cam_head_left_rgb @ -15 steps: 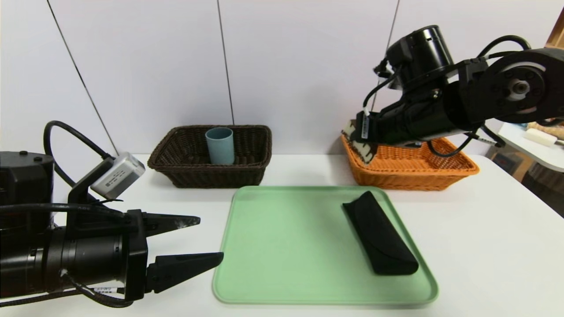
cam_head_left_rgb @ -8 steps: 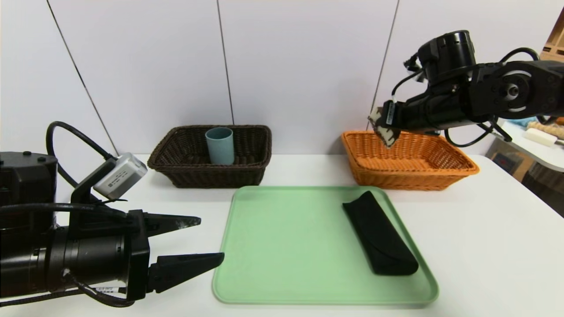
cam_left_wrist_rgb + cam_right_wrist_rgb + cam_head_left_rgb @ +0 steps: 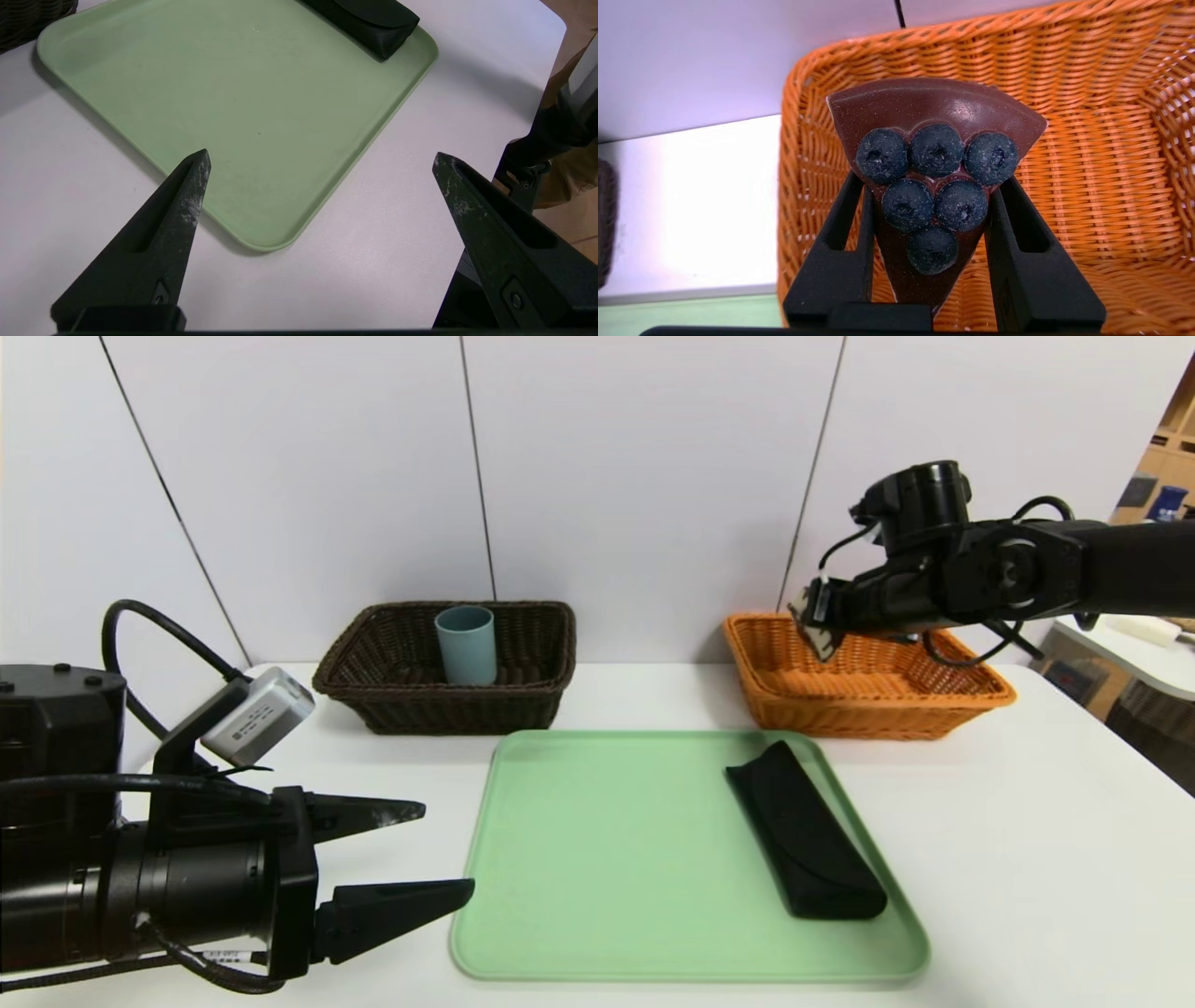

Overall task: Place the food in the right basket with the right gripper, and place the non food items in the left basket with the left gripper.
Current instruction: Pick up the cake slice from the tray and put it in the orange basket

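At the lower left of the head view, the left hand (image 3: 450, 847) hangs just beside the green tray (image 3: 597, 974), its fingers wide apart with nothing between them. If it swings across low toward the black case (image 3: 808, 835), a fingertip could catch the tray's rim and shove it. The case lies slanted at the tray's right side, so a reach that ignores that slant may clip one end and spin it.

Farther back, left of centre, the blue cup (image 3: 467, 646) stands in the dark basket (image 3: 448, 709); the case, released carelessly there, could knock it over or come to rest on the rim.

At the upper right, the right hand (image 3: 931, 205) is clamped on the cake slice with blueberries (image 3: 936, 105), over the orange basket (image 3: 1101, 186). The slice is near that basket's left end, so letting go too far left could land it on the rim. Its tapering sides may also slip unevenly, tipping it over as the fingers part.
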Available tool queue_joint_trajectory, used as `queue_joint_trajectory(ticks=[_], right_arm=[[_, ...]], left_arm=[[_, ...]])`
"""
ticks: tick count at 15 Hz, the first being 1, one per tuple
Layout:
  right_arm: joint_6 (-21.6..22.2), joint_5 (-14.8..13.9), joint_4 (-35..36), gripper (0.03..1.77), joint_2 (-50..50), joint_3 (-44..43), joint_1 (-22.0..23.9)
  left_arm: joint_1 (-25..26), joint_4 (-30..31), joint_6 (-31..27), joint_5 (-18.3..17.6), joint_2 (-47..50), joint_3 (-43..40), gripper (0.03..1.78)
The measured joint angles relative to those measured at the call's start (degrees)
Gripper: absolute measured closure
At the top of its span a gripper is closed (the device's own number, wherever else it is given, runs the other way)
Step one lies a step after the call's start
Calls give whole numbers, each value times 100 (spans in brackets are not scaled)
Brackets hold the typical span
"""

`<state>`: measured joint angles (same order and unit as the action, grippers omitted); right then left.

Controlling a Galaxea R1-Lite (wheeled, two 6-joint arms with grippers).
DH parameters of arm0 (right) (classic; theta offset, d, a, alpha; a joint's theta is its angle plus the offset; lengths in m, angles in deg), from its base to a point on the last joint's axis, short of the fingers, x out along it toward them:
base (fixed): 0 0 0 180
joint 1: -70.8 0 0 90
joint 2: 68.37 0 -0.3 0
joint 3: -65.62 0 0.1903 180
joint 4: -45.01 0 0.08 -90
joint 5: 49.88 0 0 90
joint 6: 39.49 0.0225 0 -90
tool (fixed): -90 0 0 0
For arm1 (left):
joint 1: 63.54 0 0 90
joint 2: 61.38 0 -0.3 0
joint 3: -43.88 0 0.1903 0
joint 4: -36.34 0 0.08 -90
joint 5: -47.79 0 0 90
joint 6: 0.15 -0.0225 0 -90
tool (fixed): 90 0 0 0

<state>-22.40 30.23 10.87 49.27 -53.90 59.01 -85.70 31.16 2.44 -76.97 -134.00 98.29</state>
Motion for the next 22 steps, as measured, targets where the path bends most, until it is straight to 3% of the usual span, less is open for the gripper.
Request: queue_joint_trajectory(ticks=[12, 17, 22], right_arm=[[-21, 35, -82, 113, 590, 21, 597], [-23, 33, -82, 62, 645, 7, 621], [-20, 38, -104, 37, 621, -1, 625]], left_arm=[[0, 5, 6, -2, 16, -94, 12], [0, 5, 2, 0, 44, -98, 12], [0, 5, 0, -2, 68, -113, 12]])
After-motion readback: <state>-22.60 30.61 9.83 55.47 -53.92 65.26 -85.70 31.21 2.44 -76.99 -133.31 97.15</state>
